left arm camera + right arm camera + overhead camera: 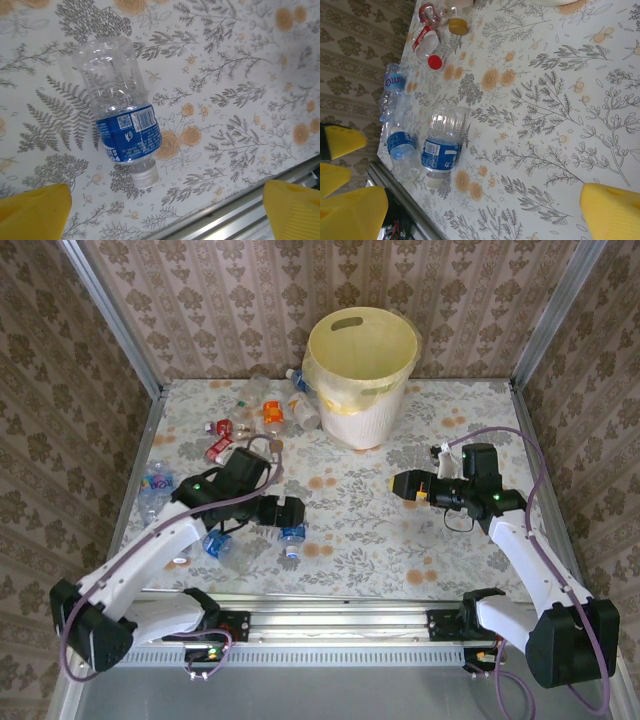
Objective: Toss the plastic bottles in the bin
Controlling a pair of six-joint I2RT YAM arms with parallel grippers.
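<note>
Left gripper [165,210] hangs over a blue-label bottle [122,112], yellow fingers [35,212] spread wide to either side, gripping nothing. Bottle lies on its side on the floral table [240,100], white cap toward the near rail. A second blue-label bottle [400,145] lies just beside it. Right gripper [405,484] hovers over the table's right half, fingers spread, empty. Bin [365,410] stands upright at far edge, centre. More bottles [270,415] scattered left of the bin
</note>
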